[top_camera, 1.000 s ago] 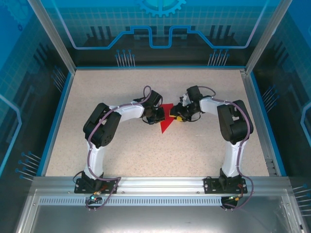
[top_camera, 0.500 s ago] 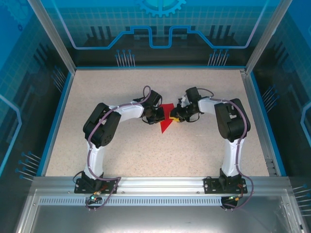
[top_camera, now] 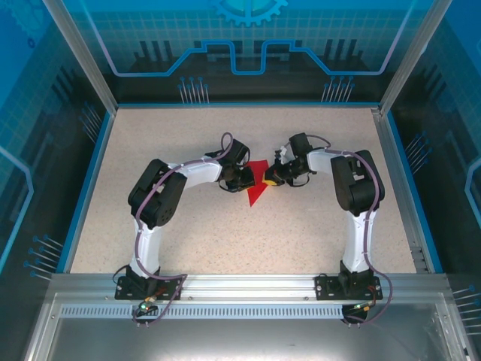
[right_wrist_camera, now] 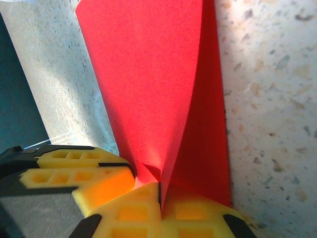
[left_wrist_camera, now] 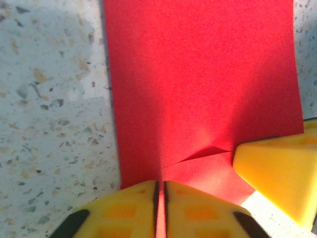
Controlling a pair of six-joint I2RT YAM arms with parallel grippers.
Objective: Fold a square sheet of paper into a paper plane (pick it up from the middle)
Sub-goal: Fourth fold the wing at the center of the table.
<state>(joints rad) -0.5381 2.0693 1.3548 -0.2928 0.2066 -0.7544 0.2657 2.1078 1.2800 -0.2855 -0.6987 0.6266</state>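
Red paper [top_camera: 256, 186]: lies mid-table between the two arms, folded to a narrow shape whose point aims at the near edge
Table [top_camera: 316, 241]: speckled top under the paper, a firm bed for pressing creases
Left gripper [left_wrist_camera: 160, 191]: on the paper's left side, yellow pads drawn almost together with a thin sliver of red between them, so it presses the sheet down without pinching it; probably placed there to anchor that side
Right gripper [right_wrist_camera: 160, 193]: on the paper's right side, jaws closed on a red flap that curves up off the layer beneath it; the grip near the wide end gives it leverage to swing the flap over
Spacing: the two sets of fingers sit just beside each other over the paper; whether they touch I cannot tell
Step, as I judge: folding the right flap towards the centre line while the left side is pinned
Risk: the thin sheet may slide or tear if the arms pull apart
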